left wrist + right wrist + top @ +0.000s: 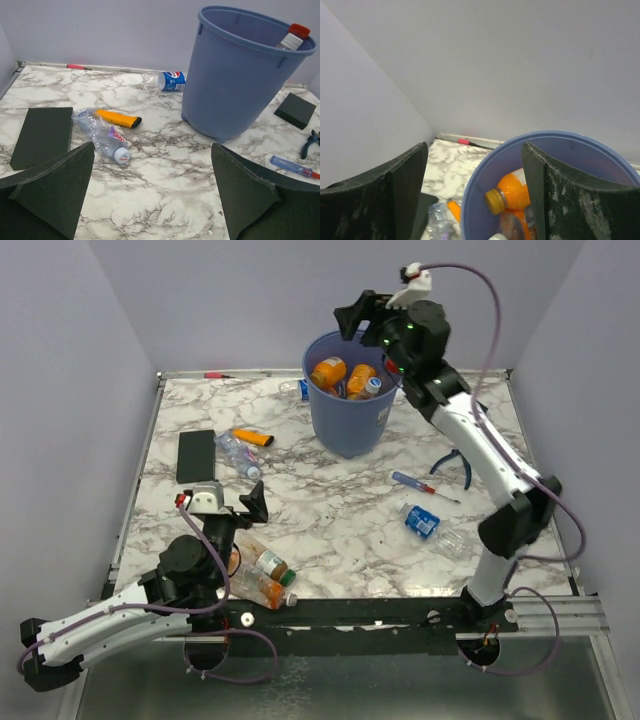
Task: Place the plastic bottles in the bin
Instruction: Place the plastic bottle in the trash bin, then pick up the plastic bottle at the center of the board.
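The blue bin [348,400] stands at the back middle and holds several bottles, among them orange ones [328,371]. My right gripper [358,312] hangs open and empty above the bin's far left rim; its view looks down into the bin [485,175] at an orange bottle [512,195]. My left gripper [250,505] is open and empty near the front left, above a few bottles [265,575] by its arm. Loose bottles: a crushed clear one [238,453], a blue-labelled one [294,388] behind the bin, another [425,523] at right. The left wrist view shows the bin [235,85], the crushed bottle [102,135] and the blue-labelled bottle [167,81].
A black slab [196,455] and an orange cutter [253,437] lie left of the bin. A screwdriver [425,485] and pliers [455,462] lie to its right. A second black slab [296,110] sits right of the bin. Walls close the left, back and right sides.
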`<state>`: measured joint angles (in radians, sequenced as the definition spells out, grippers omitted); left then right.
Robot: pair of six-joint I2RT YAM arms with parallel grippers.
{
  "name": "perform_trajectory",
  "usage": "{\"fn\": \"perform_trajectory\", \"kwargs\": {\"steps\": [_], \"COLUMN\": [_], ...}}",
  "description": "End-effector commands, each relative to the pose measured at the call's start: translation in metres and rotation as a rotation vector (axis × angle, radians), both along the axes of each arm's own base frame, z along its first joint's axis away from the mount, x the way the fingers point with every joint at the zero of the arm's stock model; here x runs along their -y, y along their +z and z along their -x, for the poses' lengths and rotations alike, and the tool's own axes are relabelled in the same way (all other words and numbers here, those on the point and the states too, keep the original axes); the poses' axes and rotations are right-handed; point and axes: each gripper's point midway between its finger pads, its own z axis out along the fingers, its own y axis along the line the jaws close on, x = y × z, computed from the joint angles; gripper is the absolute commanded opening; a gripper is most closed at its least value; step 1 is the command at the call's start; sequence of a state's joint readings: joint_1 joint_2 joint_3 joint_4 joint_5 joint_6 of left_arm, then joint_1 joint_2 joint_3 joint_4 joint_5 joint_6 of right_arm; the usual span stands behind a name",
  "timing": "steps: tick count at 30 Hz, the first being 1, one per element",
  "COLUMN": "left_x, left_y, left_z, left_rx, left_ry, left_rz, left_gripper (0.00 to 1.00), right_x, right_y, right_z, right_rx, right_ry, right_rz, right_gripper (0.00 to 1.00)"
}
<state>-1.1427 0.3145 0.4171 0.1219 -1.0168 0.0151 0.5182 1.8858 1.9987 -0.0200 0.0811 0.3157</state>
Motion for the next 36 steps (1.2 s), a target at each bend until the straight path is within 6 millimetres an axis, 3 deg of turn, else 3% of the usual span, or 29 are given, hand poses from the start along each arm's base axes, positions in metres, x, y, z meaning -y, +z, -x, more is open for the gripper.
{"fn": "perform_trajectory", "kwargs": {"steps": [1, 6, 10, 14, 17, 21, 24, 27, 36], "left_x": [0.004, 0.007, 0.023, 0.060, 0.100, 0.148, 0.163, 0.164, 0.149], "left_y": [0.003, 0.000, -0.011, -0.036, -0.056, -0.080, -0.093, -0.099, -0.113], "left_z": [-0.001, -0.001, -0.002, 0.000, 0.005, 0.009, 0.009, 0.010, 0.020], "left_rx": [-0.024, -0.044, -0.119, -0.269, -0.392, -0.528, -0.576, -0.583, -0.557], "left_ry": [-0.001, -0.004, -0.031, -0.116, -0.216, -0.316, -0.333, -0.335, -0.363], "left_rz": [0.024, 0.072, 0.122, 0.148, 0.196, 0.170, 0.124, 0.131, 0.238], "left_gripper": [0.99, 0.99, 0.99, 0.99, 0.99, 0.99, 0.99, 0.99, 0.99], "right_x": [0.028, 0.078, 0.114, 0.135, 0.155, 0.169, 0.170, 0.174, 0.194], "right_y": [0.059, 0.026, -0.054, -0.139, -0.195, -0.256, -0.293, -0.312, -0.344], "right_z": [0.083, 0.168, 0.208, 0.233, 0.246, 0.255, 0.259, 0.261, 0.285], "right_rx": [0.048, 0.033, -0.118, -0.298, -0.439, -0.612, -0.750, -0.827, -1.044], "right_ry": [0.079, 0.076, -0.006, -0.070, -0.179, -0.280, -0.306, -0.325, -0.379], "right_rz": [-0.112, -0.149, -0.133, -0.123, -0.143, -0.095, 0.024, 0.122, 0.365], "right_gripper": [0.79, 0.77, 0.77, 0.76, 0.76, 0.79, 0.82, 0.83, 0.88]}}
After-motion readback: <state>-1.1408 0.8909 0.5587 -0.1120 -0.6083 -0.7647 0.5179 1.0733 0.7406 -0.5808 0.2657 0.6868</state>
